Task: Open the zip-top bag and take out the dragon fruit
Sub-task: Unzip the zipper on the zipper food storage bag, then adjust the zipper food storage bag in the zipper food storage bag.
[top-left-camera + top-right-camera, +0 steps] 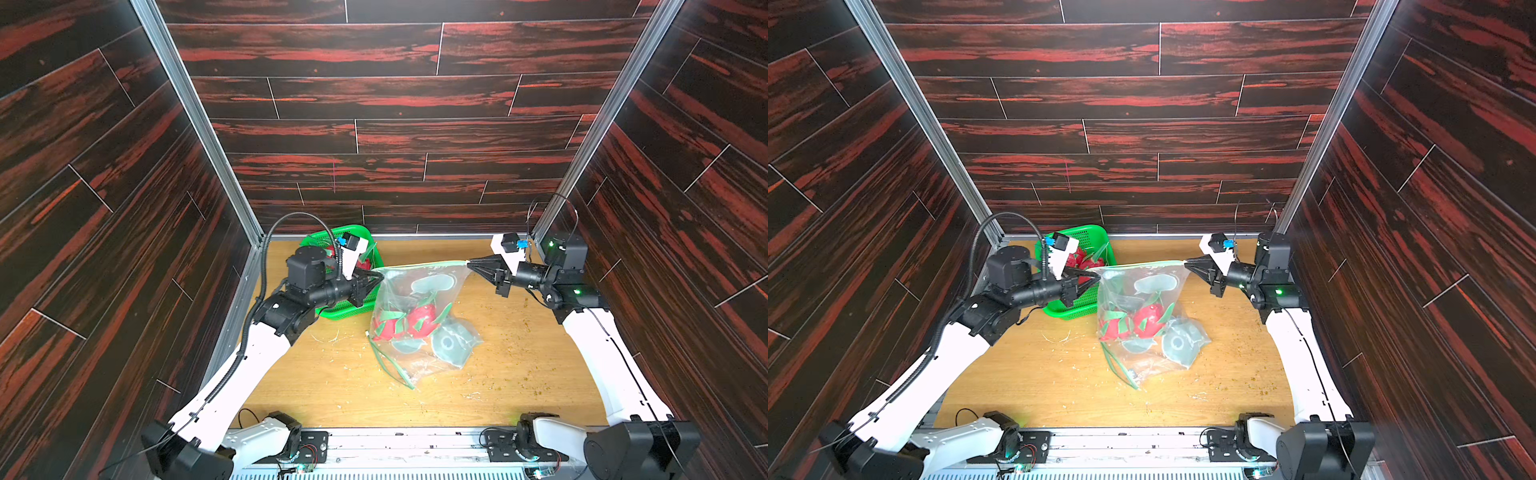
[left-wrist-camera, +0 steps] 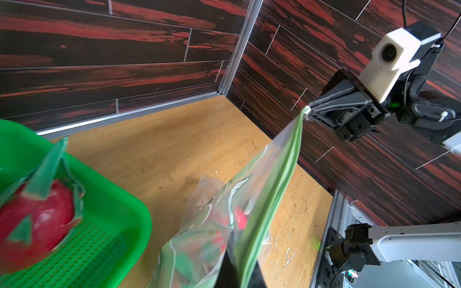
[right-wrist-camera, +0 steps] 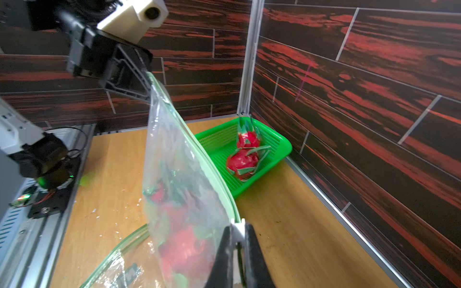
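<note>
The clear zip-top bag (image 1: 415,291) hangs stretched between my two grippers, its green zip strip (image 2: 274,189) taut along the top. The left gripper (image 1: 376,276) is shut on the strip's left end. The right gripper (image 3: 237,239) is shut on the white slider (image 3: 237,228) at the right end. Red dragon fruit (image 1: 419,320) with green scales lie in the bag's bottom, which rests on the table. Two more dragon fruit (image 3: 242,162) lie in the green basket (image 3: 279,147) behind the left arm. Both top views show the same hold (image 1: 1185,262).
A loose green strip with crumpled clear plastic (image 1: 390,365) lies on the wooden table (image 1: 519,374) under the bag's front. Crumbs are scattered over the table. The basket (image 1: 345,313) stands at the back left corner, against the dark walls.
</note>
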`<action>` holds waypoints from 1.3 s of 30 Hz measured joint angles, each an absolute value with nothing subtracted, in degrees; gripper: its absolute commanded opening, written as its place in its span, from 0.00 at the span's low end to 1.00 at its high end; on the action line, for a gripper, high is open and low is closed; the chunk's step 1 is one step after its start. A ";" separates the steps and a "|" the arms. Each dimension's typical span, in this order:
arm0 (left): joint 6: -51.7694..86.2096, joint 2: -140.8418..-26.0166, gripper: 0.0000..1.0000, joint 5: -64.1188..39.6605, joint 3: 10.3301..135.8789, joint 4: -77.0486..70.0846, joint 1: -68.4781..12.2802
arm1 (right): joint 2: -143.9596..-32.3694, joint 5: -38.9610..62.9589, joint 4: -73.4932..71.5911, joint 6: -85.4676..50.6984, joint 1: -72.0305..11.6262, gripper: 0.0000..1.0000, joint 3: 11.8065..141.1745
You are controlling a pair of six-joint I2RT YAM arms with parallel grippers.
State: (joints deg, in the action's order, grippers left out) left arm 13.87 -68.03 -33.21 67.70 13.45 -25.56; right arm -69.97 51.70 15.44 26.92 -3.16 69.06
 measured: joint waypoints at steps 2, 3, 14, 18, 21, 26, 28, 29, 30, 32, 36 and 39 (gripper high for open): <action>14.57 -69.28 0.00 -33.56 67.70 12.36 -26.79 | -69.95 50.43 14.85 25.50 -2.83 0.00 69.21; 14.63 -69.97 0.00 -33.61 67.70 11.88 -27.53 | -69.97 49.87 14.17 24.47 -2.72 0.00 69.30; 17.02 -73.49 0.02 -33.54 63.66 4.78 -31.11 | -71.83 47.33 6.59 16.64 -2.52 0.00 68.84; 17.74 -76.09 0.20 -32.32 63.68 4.47 -31.24 | -72.34 48.47 4.69 14.74 -2.52 0.00 66.72; 17.30 -77.65 0.36 -31.53 65.12 6.55 -31.31 | -72.34 49.78 2.68 13.65 -2.52 0.00 64.95; 15.14 -79.35 0.47 -30.39 74.39 15.92 -31.44 | -72.29 52.51 1.45 13.74 -2.57 0.00 64.51; 14.28 -79.55 0.54 -30.00 78.91 19.22 -31.53 | -72.10 53.74 1.41 14.11 -2.63 0.00 64.42; 13.63 -79.55 0.56 -29.69 81.17 20.75 -31.53 | -71.99 54.35 1.41 14.26 -2.74 0.00 64.38; 13.41 -79.55 0.58 -29.28 82.87 21.82 -31.53 | -71.85 54.78 1.41 14.44 -2.83 0.00 64.31; 12.38 -79.77 0.61 -28.42 86.52 24.36 -31.53 | -71.70 55.72 1.43 14.90 -3.01 0.00 64.31; 10.48 -83.22 0.63 -27.11 93.86 30.41 -31.53 | -71.66 56.80 1.43 15.55 -3.27 0.00 64.31; 8.54 -88.05 0.69 -27.05 99.18 35.18 -31.81 | -71.66 57.01 1.45 15.79 -3.44 0.00 64.31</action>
State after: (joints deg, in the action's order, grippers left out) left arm 8.54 -88.05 -27.05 99.18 35.18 -31.81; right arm -71.66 57.01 1.45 15.79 -3.44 64.31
